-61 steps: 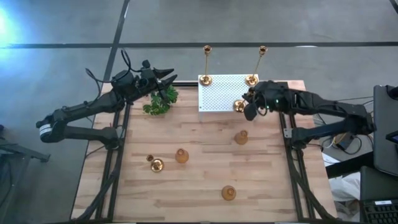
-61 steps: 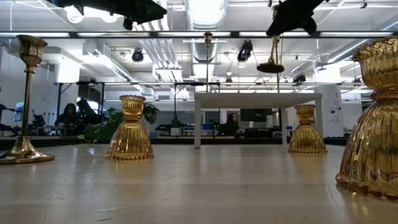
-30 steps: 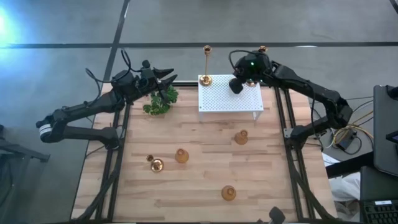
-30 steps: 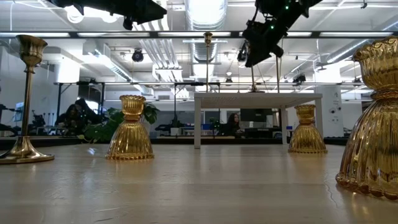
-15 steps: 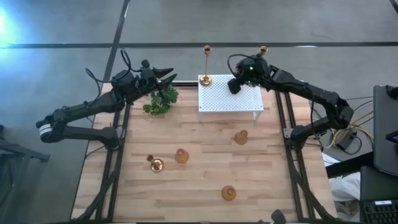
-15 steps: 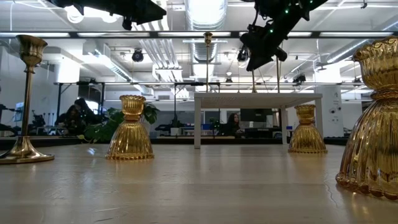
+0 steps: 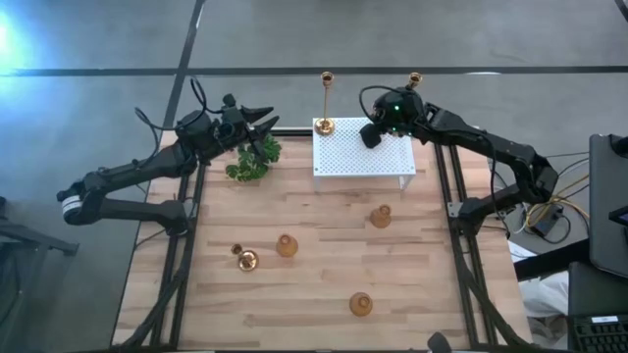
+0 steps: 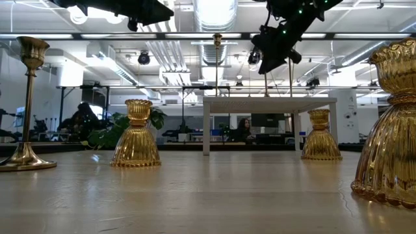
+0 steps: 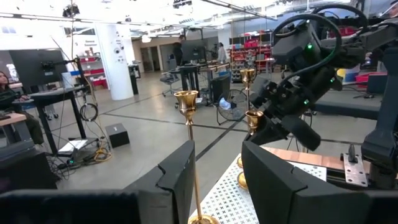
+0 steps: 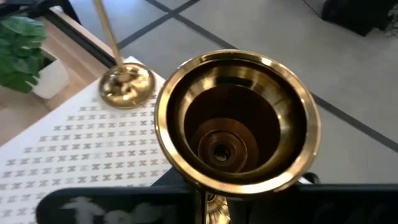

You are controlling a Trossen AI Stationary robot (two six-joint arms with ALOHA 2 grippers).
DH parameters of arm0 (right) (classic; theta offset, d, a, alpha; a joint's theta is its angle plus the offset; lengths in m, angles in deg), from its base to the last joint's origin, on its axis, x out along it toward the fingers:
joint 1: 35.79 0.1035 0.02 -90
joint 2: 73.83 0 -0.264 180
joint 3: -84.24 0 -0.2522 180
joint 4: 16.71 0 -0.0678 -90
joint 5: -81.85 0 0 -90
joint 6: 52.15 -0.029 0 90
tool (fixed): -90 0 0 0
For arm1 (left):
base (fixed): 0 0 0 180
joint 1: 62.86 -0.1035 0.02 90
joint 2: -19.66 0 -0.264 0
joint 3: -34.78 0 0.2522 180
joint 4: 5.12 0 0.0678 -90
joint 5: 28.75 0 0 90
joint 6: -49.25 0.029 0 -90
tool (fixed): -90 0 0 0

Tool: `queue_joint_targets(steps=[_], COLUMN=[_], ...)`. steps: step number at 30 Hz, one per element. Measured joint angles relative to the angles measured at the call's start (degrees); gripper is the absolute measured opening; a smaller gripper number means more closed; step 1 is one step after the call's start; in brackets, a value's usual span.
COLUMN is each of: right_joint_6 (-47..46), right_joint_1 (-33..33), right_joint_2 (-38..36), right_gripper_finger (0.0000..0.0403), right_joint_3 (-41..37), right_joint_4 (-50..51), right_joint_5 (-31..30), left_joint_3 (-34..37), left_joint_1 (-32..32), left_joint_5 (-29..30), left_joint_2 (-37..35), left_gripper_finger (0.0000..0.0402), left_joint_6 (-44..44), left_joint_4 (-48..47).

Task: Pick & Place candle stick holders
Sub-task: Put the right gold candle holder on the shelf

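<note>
A wooden plank table (image 7: pixel 324 255) carries everything. At its far edge, near the middle, stands a white perforated box (image 7: pixel 361 149) on short legs, and just to its left a green leafy plant (image 7: pixel 253 159) in a small white pot. On the bare planks sit three squat gold candle holders: one (image 7: pixel 381 216) in front of the box, one (image 7: pixel 286 245) left of centre, one (image 7: pixel 361 304) nearest the front edge. A thin-stemmed gold candlestick (image 7: pixel 245 259) stands just left of the middle squat one. On top of the box, at its far left corner, stands a tall candlestick (image 7: pixel 325 125)
</note>
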Motion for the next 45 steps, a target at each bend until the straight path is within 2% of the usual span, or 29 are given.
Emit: queue_joint_targets(steps=[28, 45], right_joint_6=[-1.6, -1.9], right_joint_1=[0.1, 0.1], right_joint_2=[-0.2, -1.0], right_gripper_finger=[0.002, 0.0159], right_joint_3=[-3.1, -3.3], right_joint_4=[-1.3, -0.7], right_joint_5=[-1.2, -1.3], left_joint_3=[0.0, 0.0], left_joint_1=[0.0, 0.0], left_joint_5=[-0.1, -0.3], left_joint_2=[0.0, 0.0], left_gripper_finger=[0.0138, 0.0138], left_joint_6=[0.0, 0.0], left_joint_4=[0.0, 0.0])
